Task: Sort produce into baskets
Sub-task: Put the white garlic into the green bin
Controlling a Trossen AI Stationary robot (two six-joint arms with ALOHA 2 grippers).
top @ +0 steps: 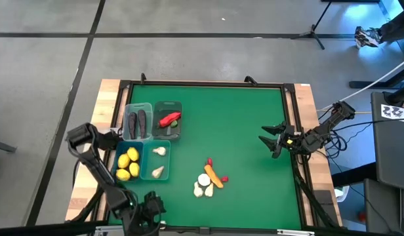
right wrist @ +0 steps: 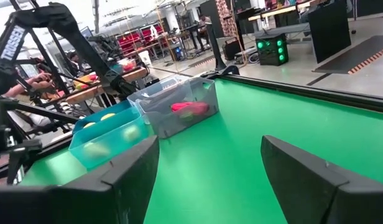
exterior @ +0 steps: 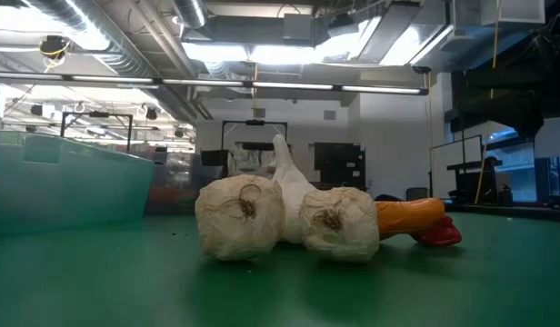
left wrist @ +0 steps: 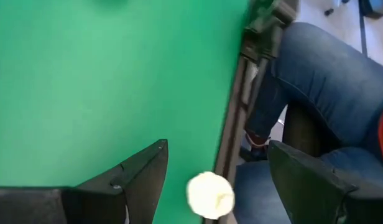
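Four bins stand in a block at the table's left. The clear bin holds dark eggplants, the grey bin a red pepper. The blue bin (top: 128, 164) holds lemons, the other blue bin (top: 157, 160) holds garlic. A loose pile lies on the green mat: garlic bulbs (top: 203, 185), a carrot (top: 215, 176) and a red pepper (top: 209, 161). It also shows in the low view (exterior: 280, 218). My left gripper (top: 149, 202) is open at the near edge. A white round piece (left wrist: 210, 194) shows between its fingers, touching neither. My right gripper (top: 274, 141) is open and empty at the right.
The table has a raised dark frame (top: 294, 124) around the green mat. A person's leg in blue jeans (left wrist: 328, 74) shows beyond the near edge in the left wrist view. Bare mat lies between the pile and my right gripper.
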